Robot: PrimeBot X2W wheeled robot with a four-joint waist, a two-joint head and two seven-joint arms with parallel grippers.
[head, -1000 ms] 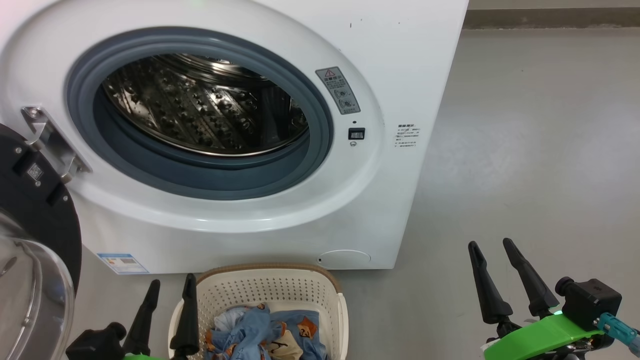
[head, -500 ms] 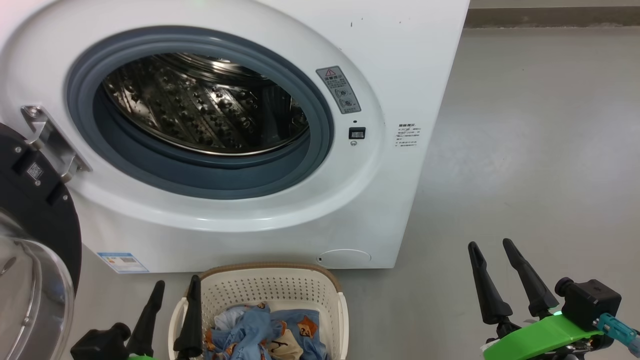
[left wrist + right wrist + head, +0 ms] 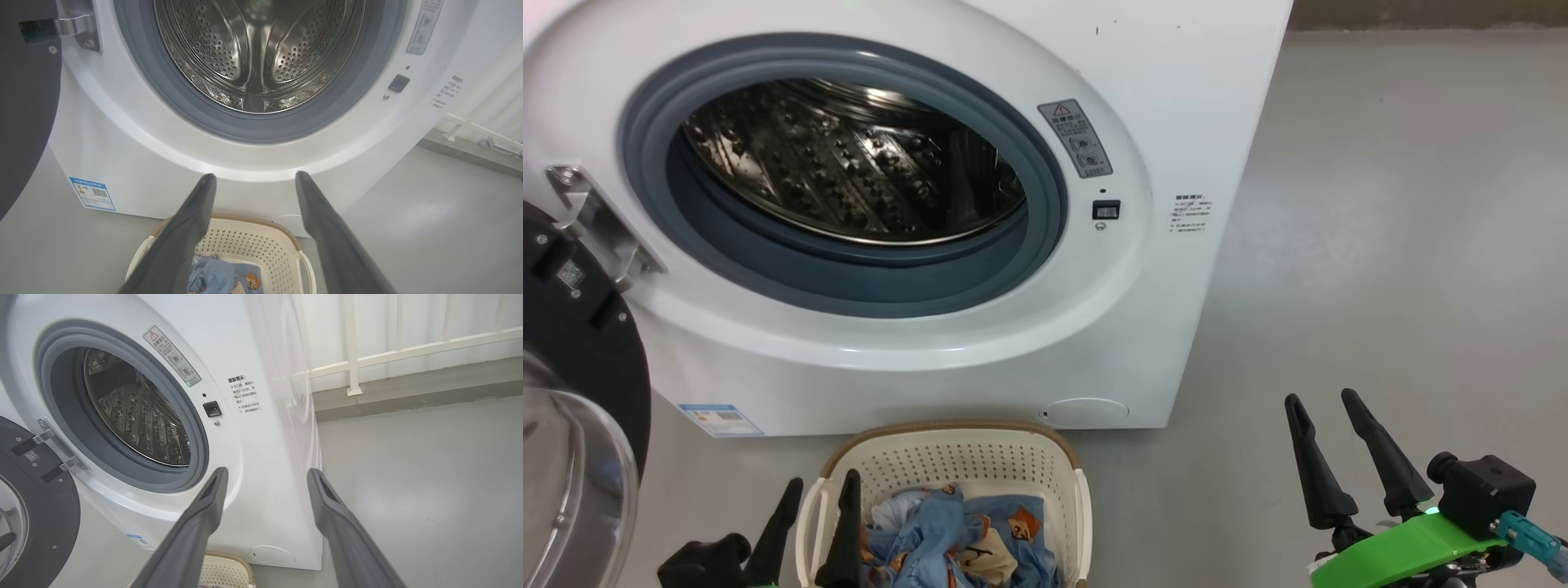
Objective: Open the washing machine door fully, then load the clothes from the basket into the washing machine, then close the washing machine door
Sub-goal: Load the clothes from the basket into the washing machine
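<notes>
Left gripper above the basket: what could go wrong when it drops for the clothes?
The left gripper, jaws open, seems to straddle the basket at its left wall; dropping straight may hit the rim and shove it. The clothes lie bunched; a partial grab could trail fabric over the grey gasket. The open washing machine door stands close on the left and could be knocked.

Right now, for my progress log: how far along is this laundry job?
Done: the washing machine door stands wide open. In hand: the open left gripper hovers at the basket, where the clothes lie ungrasped. Remaining: loading them into the empty drum, then closing the door. The right gripper hangs open.
</notes>
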